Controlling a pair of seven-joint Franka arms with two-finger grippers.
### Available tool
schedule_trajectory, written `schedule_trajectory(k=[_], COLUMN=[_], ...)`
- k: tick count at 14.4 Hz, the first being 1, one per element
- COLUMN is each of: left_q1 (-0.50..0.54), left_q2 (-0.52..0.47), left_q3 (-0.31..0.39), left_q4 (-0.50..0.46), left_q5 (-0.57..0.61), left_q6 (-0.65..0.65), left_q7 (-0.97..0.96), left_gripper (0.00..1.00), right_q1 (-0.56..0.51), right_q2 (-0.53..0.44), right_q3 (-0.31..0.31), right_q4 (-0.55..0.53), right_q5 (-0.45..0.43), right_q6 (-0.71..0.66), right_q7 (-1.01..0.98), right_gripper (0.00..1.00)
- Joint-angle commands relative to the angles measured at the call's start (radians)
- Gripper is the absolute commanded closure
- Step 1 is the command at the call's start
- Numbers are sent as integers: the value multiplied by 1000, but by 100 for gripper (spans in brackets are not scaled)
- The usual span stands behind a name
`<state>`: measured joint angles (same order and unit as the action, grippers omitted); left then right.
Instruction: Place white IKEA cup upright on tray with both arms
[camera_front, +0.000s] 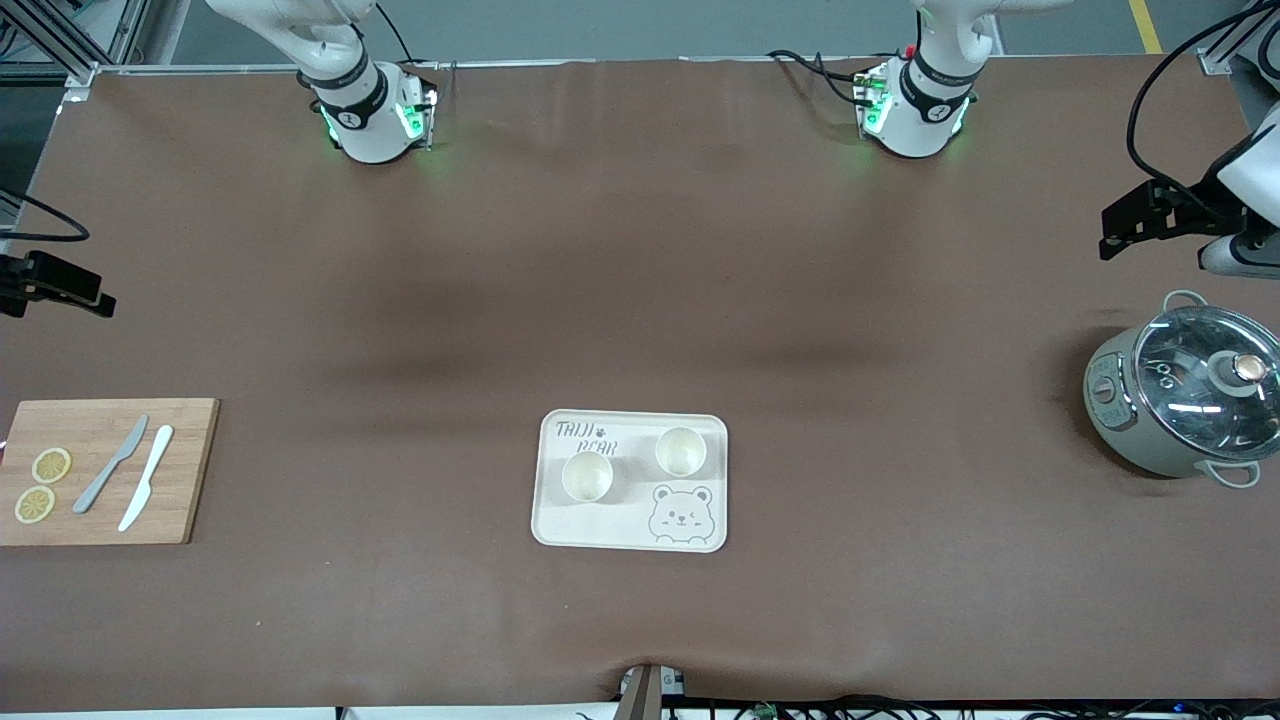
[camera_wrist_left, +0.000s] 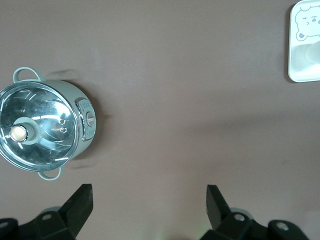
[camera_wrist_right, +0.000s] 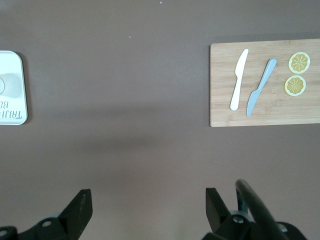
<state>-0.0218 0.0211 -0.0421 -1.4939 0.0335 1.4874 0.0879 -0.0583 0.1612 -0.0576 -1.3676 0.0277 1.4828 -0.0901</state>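
Observation:
The cream tray (camera_front: 620, 525) with the bear drawing lies in the middle of the table, nearer the front camera. Two white cups (camera_front: 587, 475) (camera_front: 680, 451) stand upright on it, side by side and apart. My left gripper (camera_front: 1125, 225) is open and empty, raised over the table at the left arm's end, above the pot. My right gripper (camera_front: 70, 288) is open and empty, raised over the right arm's end. The left wrist view shows my open left gripper (camera_wrist_left: 149, 200) and a tray corner (camera_wrist_left: 300, 75). The right wrist view shows my open right gripper (camera_wrist_right: 148, 202) and the tray's edge (camera_wrist_right: 15, 100).
A wooden cutting board (camera_front: 95, 530) at the right arm's end carries a grey knife (camera_front: 110, 465), a white knife (camera_front: 146, 477) and two lemon slices (camera_front: 50, 465). A grey-green pot with a glass lid (camera_front: 1185, 395) stands at the left arm's end.

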Motion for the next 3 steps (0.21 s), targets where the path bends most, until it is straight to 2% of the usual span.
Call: schedule_trajectory(k=[1, 3], left_q1=[6, 6], left_q2=[10, 10], left_q3=[-7, -7], left_q4=[26, 26], left_q5=[22, 22], left_q6=[-21, -21], left_q7=[21, 23], left_gripper=[0, 0], right_q1=[-14, -12], right_q2=[-14, -14], right_q3=[9, 9], right_q4=[-11, -11], right_q5=[17, 17], right_q6=[8, 8], right_q7=[3, 3], right_gripper=[0, 0])
